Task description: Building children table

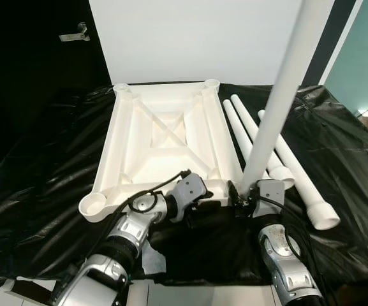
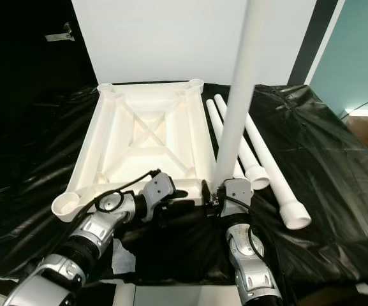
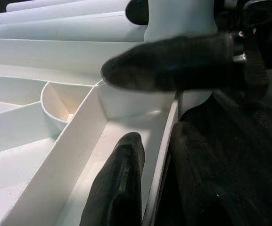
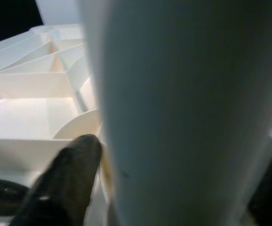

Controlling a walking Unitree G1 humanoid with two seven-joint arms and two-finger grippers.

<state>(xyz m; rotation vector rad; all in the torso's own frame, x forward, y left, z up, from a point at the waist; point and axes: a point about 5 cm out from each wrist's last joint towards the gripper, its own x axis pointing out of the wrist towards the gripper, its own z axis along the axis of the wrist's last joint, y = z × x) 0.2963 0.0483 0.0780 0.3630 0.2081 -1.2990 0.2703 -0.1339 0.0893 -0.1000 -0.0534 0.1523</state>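
Observation:
A white tabletop (image 1: 117, 137) lies upside down on the black sheet, with ribs and round corner sockets facing up. At its near right corner a white table leg (image 1: 279, 95) stands almost upright, leaning slightly right, its foot at the corner socket. My right gripper (image 1: 247, 194) is shut on the base of this leg (image 4: 183, 108), with one black finger (image 4: 65, 183) against its side. My left gripper (image 1: 203, 201) is shut on the tabletop's near rim (image 3: 161, 155), one finger (image 3: 119, 188) inside the wall and one outside. Three loose legs (image 1: 298, 172) lie to the tabletop's right.
A crinkled black plastic sheet (image 1: 50, 159) covers the whole work surface. A white panel (image 1: 190, 38) stands behind it, with a dark door and metal handle (image 1: 75, 33) at the back left. A teal wall (image 1: 362, 57) is at the right.

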